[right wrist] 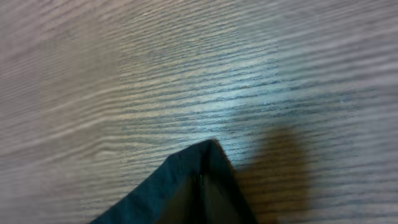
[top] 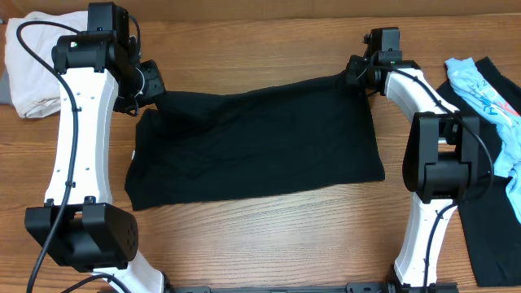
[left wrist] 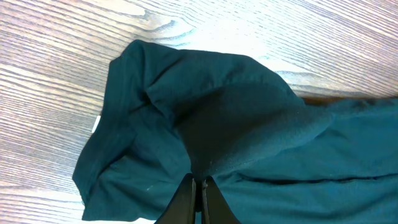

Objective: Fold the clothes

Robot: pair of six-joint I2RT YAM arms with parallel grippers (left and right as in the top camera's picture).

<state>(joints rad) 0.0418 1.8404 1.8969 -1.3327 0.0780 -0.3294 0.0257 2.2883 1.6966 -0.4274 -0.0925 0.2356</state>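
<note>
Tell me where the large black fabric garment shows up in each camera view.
Overhead: large black fabric garment spread across the middle of the wood-grain tabletop.
Left wrist: bunched, filling the centre and lower right.
Right wrist: only one pointed corner, bottom centre.
Shared landmark: that wood-grain tabletop, bare beside the cloth in all three.

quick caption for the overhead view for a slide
Left claw and right claw each pinch a far corner of the black garment spread on the wooden table.

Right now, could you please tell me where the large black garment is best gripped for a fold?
At its two far corners, from the far side. The black garment lies spread wide and flat, so those corners are loose tips; the left gripper and right gripper each pinch one, likely ready to draw that edge nearer.
</note>
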